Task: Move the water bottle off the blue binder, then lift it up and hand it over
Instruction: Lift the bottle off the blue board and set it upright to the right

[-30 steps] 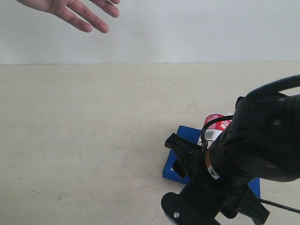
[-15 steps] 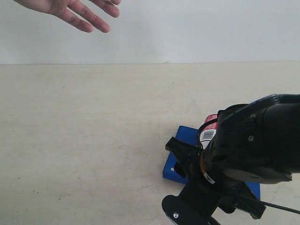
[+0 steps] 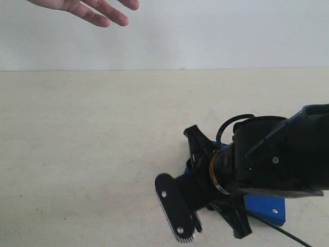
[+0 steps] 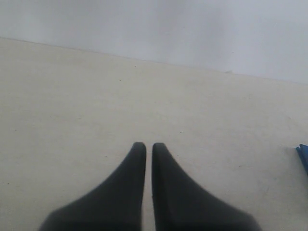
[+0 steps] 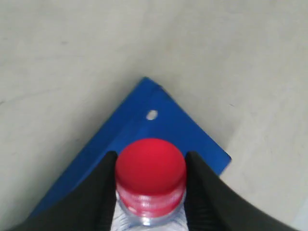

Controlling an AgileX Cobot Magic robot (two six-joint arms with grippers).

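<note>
In the right wrist view, the water bottle (image 5: pixel 150 173) shows its red cap and clear neck. My right gripper (image 5: pixel 150 157) is shut on it, one black finger (image 5: pixel 98 192) on each side of the neck. Under the bottle lies the blue binder (image 5: pixel 159 122), one silver rivet near its corner; whether the bottle rests on it I cannot tell. In the exterior view, the right arm (image 3: pixel 262 159) hides the bottle and covers most of the binder (image 3: pixel 264 207). My left gripper (image 4: pixel 145 147) is shut on nothing above the bare table, with a binder corner (image 4: pixel 304 155) at the frame's edge.
An open human hand (image 3: pixel 97 10) reaches in at the top left of the exterior view, palm down, well above the beige table (image 3: pixel 92 144). A pale wall rises behind the table. A black cable (image 3: pixel 277 231) trails from the right arm.
The right arm has turned and swung left over the binder, and now hides the bottle's label and cap in the exterior view. The human hand has shifted slightly up and right.
</note>
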